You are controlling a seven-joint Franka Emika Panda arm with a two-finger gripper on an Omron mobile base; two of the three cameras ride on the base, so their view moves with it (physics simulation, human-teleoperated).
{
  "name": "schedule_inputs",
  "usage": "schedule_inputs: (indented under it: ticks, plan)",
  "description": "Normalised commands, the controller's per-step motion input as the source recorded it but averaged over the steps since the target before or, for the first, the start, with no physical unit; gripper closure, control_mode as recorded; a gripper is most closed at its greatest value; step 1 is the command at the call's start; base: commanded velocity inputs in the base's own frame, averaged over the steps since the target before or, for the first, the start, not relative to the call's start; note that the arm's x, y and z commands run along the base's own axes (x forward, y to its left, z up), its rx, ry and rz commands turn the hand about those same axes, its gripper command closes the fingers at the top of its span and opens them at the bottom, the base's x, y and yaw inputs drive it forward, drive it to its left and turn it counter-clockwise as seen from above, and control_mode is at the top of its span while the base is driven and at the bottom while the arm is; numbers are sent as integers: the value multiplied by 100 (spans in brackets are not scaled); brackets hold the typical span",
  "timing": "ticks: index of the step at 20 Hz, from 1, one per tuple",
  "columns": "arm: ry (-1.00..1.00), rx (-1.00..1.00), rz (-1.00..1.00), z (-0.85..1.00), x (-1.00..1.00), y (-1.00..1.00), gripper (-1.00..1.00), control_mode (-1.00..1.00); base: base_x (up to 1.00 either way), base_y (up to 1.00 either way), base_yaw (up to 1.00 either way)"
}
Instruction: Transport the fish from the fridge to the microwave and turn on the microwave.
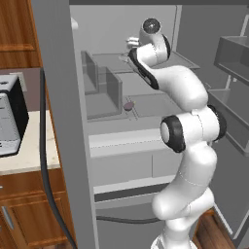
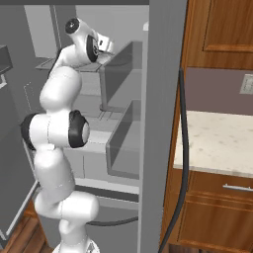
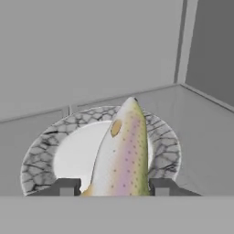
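Hand view, centre to lower centre: the fish [image 3: 121,155] lies across a white plate [image 3: 41,155] with a grey patterned rim, on a grey shelf of the fridge [image 3: 91,50]. The gripper [image 3: 114,187] straddles the fish, one dark fingertip [image 3: 66,186] at each flank, jaws set about the fish's width; firm contact cannot be confirmed. Left base view, upper centre: the arm reaches deep into the open fridge; a small dark reddish item [image 1: 129,105] rests on a lower shelf. Judgement: the grasp is in hand. Recommended: close squarely on the body, confirm hold, then lift straight off the plate before withdrawing past the shelf edges.
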Motion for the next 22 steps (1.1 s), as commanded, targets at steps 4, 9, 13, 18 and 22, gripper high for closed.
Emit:
schedule_inputs:
  ticks: [4,9,13,18,22]
  plan:
    - [-34,2,2,-26,-100,-16,100,-100,0,0,0]
    - [-23,14,0,89,-98,-12,100,-100,0,0,0]
    - [-18,11,0,89,-92,0,100,-100,0,0,0]
    - [-1,14,0,27,-100,0,100,-100,0,0,0]
    - [3,18,0,1,-100,-1,100,-100,0,0,0]
